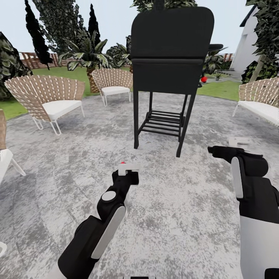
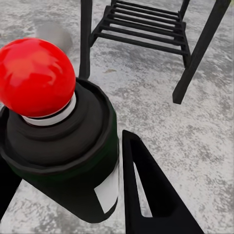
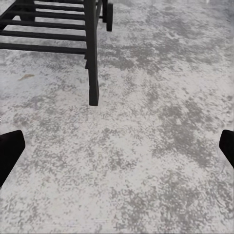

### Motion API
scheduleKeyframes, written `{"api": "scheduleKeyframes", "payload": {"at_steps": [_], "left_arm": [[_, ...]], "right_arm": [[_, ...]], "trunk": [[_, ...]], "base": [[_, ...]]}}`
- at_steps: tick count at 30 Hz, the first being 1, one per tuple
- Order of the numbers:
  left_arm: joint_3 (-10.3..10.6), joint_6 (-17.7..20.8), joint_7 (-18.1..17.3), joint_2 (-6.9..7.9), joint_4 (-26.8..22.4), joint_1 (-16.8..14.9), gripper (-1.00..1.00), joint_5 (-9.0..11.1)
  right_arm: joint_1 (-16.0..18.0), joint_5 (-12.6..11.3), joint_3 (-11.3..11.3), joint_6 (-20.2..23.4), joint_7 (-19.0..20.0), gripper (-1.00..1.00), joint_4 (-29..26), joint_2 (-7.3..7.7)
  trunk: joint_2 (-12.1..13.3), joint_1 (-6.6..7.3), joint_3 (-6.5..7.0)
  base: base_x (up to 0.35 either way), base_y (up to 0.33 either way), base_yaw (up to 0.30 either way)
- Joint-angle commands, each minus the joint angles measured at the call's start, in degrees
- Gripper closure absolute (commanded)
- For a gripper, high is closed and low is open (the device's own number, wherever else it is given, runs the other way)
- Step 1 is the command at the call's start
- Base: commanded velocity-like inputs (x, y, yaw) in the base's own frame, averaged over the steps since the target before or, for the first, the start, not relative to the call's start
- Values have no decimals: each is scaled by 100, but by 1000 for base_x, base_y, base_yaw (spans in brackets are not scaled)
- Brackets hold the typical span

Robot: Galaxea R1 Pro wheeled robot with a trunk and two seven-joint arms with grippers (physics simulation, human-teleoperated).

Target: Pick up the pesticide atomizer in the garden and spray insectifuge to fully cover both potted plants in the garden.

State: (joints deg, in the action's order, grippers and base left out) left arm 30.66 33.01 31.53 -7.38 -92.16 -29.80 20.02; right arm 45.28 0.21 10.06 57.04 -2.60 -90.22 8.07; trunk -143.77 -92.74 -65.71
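My left gripper [image 1: 127,169] is shut on the pesticide atomizer [image 2: 63,131], held low over the round grey stone patio [image 1: 77,162]. In the left wrist view the dark-green bottle with its white label and round red tip [image 2: 36,78] sits between the black fingers [image 2: 146,190]. From the head camera just the red tip [image 1: 123,162] peeks above the gripper. My right gripper [image 1: 215,149] hovers over the patio at the right, open and empty, its fingers wide apart [image 3: 117,151]. The two potted plants are out of view.
A tall black grill [image 1: 170,58] on four legs stands straight ahead, close to both grippers. Wicker chairs with white cushions ring the patio at the left [image 1: 48,97], the back [image 1: 113,83] and the right [image 1: 261,101]. Lawn [image 1: 221,89], trees and a slat fence lie beyond.
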Motion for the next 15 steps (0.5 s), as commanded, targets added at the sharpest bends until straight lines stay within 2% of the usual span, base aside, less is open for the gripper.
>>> {"api": "scheduleKeyframes", "payload": {"at_steps": [1,15], "left_arm": [[9,12,59,1,-7,-6,100,56],[19,-47,81,-50,-5,0,100,54]], "right_arm": [[5,-3,-4,27,-17,-100,-4,2],[4,-7,-4,27,-20,-100,-4,2]], "trunk": [[0,3,18],[18,39,328]], "base": [[0,0,0],[0,0,0]]}}
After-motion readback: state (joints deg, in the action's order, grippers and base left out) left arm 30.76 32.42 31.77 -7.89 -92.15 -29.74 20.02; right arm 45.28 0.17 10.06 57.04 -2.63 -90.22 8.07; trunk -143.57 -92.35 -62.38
